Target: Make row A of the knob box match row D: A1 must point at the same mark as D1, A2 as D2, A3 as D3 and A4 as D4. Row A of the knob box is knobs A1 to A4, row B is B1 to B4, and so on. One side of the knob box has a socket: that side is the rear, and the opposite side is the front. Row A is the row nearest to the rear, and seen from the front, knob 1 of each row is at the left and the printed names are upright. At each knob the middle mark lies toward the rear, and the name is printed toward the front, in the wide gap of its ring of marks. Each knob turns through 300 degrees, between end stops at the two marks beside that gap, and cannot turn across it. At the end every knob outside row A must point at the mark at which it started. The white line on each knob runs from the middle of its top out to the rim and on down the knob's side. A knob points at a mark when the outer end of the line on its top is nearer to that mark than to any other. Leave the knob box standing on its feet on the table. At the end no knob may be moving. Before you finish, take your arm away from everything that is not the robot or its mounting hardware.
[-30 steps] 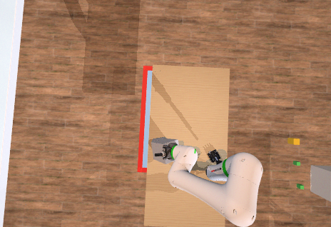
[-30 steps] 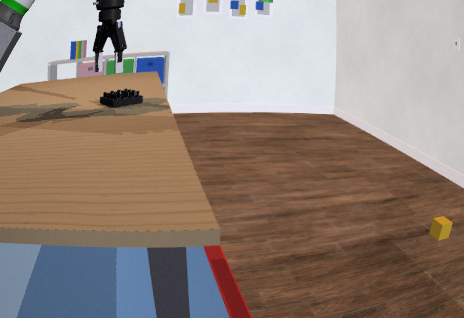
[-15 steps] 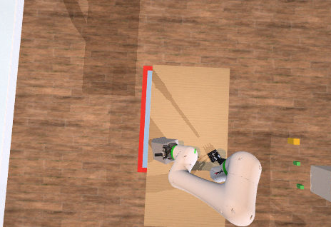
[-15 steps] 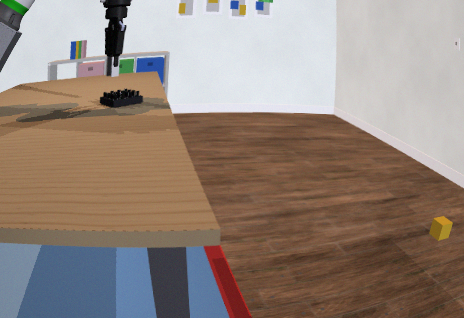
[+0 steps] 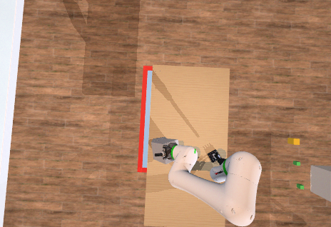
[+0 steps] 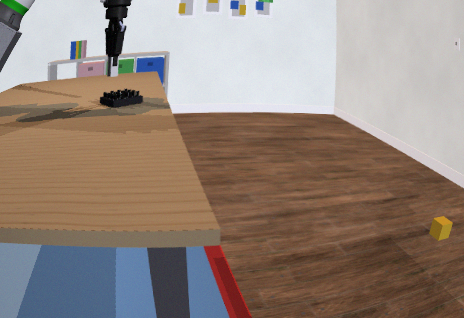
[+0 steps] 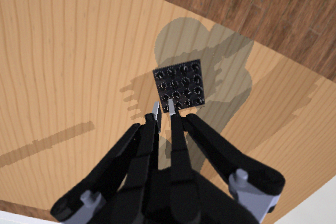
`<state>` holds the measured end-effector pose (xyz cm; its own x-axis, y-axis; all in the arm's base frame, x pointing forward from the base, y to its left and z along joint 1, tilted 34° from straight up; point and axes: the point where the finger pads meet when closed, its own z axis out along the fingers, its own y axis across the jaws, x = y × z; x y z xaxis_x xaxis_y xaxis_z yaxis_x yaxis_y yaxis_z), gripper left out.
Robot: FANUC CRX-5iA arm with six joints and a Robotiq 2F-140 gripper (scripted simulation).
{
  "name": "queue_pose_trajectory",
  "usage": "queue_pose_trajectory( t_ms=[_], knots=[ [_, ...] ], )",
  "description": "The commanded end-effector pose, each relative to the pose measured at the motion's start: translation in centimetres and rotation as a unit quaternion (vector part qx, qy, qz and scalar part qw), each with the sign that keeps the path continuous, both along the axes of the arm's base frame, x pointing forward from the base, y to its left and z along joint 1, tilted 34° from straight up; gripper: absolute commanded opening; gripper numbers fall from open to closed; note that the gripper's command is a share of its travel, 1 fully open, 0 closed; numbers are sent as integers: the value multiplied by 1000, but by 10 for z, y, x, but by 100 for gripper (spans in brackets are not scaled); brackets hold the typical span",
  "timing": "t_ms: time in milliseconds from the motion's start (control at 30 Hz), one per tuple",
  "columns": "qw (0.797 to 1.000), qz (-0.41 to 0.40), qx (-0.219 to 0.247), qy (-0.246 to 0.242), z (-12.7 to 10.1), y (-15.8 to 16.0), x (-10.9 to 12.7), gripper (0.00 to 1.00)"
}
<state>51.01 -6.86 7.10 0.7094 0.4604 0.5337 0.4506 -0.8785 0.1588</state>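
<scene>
Our tool (image 7: 164, 108) hangs in the air above the bench (image 6: 93, 165) with its fingers drawn nearly together and nothing between them; the pale fingertips stand close side by side. Well below it sits the knob box (image 7: 179, 84), a small black square block carrying a grid of sixteen knobs, resting on the bench near the long edge that faces the open wooden floor, toward the robot's end. In the exterior view the knob box stands flat under the tool.

We judge the box light and rigid, likely to slide if we push sideways, so each knob should be taken from straight above, across its sides. The knobs look small and closely packed, so narrow fingers suit them, and neighbours outside row A could be nudged. The marks and names are too small for us to read.

Farther out, a yellow cube (image 6: 441, 228) lies on the floor, and a coloured shelf (image 6: 143, 54) stands beyond the bench's far end; neither is in our way.
</scene>
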Motion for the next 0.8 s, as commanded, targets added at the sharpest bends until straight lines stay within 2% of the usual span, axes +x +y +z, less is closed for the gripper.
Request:
queue_pose_trajectory(
  t_ms=[0,767],
  knots=[
    [1000,0,0,0,0,0,0,12],
    [1000,0,0,0,-6,1,4,12]
  ],
)
